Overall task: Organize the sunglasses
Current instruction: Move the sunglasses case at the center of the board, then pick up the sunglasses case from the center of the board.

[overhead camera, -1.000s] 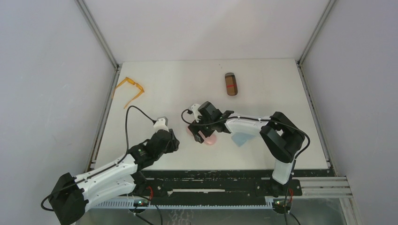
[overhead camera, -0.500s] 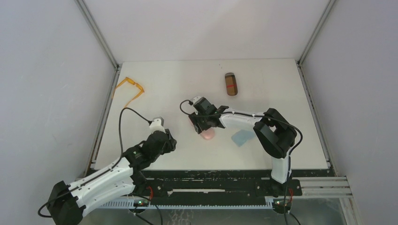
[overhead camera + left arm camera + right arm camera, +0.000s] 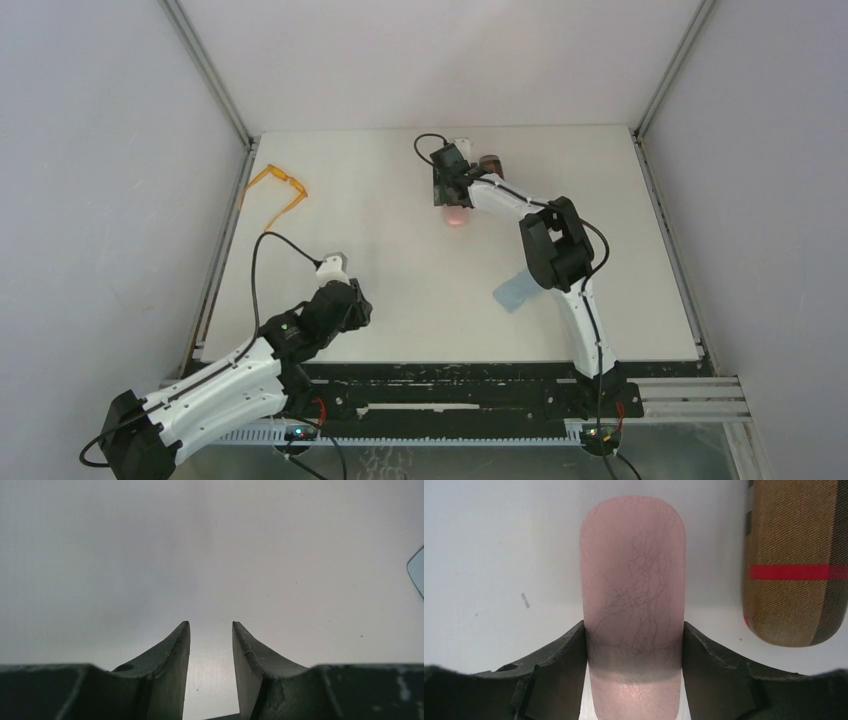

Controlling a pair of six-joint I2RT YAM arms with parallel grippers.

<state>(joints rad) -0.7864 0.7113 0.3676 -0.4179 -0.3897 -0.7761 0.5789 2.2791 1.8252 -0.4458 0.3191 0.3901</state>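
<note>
The orange-framed sunglasses [image 3: 277, 189] lie unfolded at the far left of the table, well away from both grippers. My right gripper [image 3: 447, 186] reaches to the far middle and is shut on a pink oblong case [image 3: 633, 575], whose rounded end [image 3: 456, 215] pokes out past the fingers. In the right wrist view both fingers [image 3: 569, 650] press against the case's sides. My left gripper [image 3: 345, 303] hovers near the front left of the table; in its wrist view the left gripper [image 3: 210, 626] stands open with only bare table between the fingers.
A brown plaid case with a red stripe [image 3: 796, 560] lies just right of the pink case, partly hidden by the arm in the top view [image 3: 491, 160]. A light-blue cloth [image 3: 513, 293] lies at the front right, its corner [image 3: 417, 572] at the left wrist view's edge.
My right gripper has closed on the pink case and carried it from the table's middle to the far side, beside the brown case. The left arm has barely moved.
</note>
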